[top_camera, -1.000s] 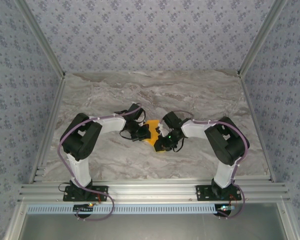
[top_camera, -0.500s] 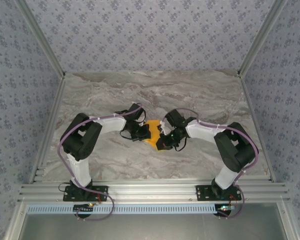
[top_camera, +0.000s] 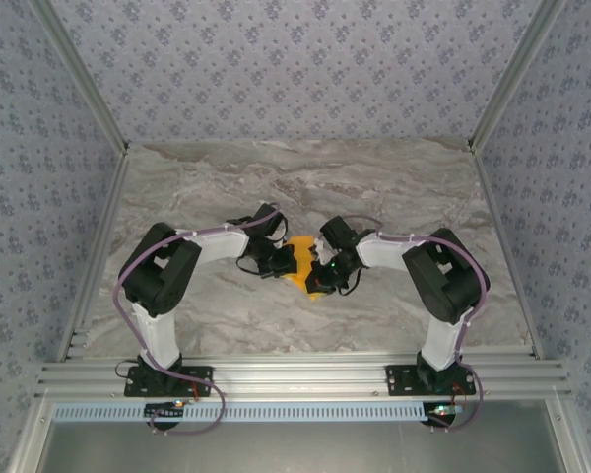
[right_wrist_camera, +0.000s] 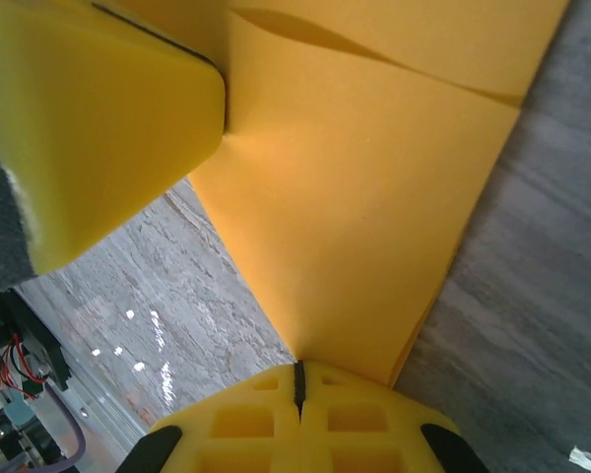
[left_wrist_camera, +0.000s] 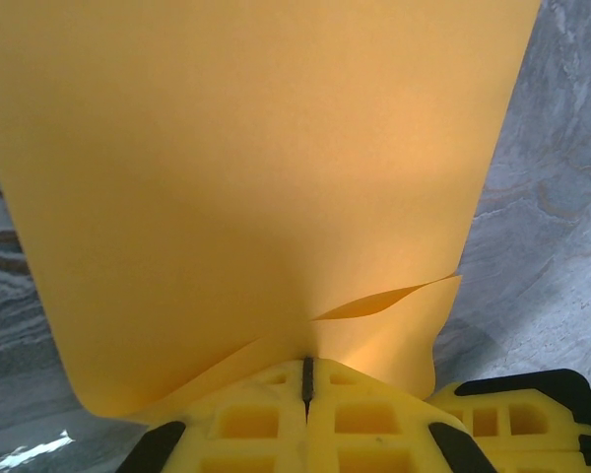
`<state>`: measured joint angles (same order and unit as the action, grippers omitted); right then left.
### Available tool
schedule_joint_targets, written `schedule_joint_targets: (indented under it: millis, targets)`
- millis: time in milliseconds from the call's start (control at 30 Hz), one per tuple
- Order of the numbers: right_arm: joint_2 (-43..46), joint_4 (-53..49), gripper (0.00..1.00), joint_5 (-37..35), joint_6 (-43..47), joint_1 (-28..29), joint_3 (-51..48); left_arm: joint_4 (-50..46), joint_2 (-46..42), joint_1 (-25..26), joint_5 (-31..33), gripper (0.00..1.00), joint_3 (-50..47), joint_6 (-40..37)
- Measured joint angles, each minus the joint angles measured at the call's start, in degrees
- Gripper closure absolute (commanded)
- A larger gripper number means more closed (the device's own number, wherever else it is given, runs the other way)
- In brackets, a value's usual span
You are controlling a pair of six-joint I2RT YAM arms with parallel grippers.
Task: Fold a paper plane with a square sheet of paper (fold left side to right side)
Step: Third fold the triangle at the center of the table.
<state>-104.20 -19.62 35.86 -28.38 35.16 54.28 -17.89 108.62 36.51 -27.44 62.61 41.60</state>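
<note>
The sheet of paper (top_camera: 301, 254) is held mid-table between your two arms, and its layered edges suggest it is already doubled over. Your left gripper (left_wrist_camera: 306, 367) has its fingers pressed together on one edge. Your right gripper (right_wrist_camera: 297, 372) pinches the opposite edge the same way. Gripping both sides lets you align the layers over the table (top_camera: 374, 187) before creasing. A slip at either pinch would likely skew the fold.

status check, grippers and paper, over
Left gripper shut on paper. Right gripper shut on it too. Sheet folded over, layers gaping. Grippers close together; mind a bump.
</note>
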Motion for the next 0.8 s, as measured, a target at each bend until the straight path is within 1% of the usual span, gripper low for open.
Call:
schedule_joint_targets:
  millis: [200, 333, 500, 800]
  targets:
    - [0.17, 2.08, 1.00, 1.57, -0.85, -0.87, -1.70, -0.72, -1.14, 0.37, 1.60, 0.99, 0.07, -0.04]
    - [0.20, 2.56, 1.00, 2.19, -0.79, -1.18, -2.01, -1.53, -4.31, 0.72, 2.60, 1.00, -0.31, -0.15]
    - [0.20, 2.54, 1.00, 2.19, -0.74, -1.18, -2.01, 0.50, -8.41, 2.45, 2.21, 1.00, -2.91, 0.33]
    - [0.17, 2.51, 1.00, 2.21, -0.57, -1.18, -1.97, 4.22, -6.84, 5.55, 1.07, 1.00, -4.81, 2.47]
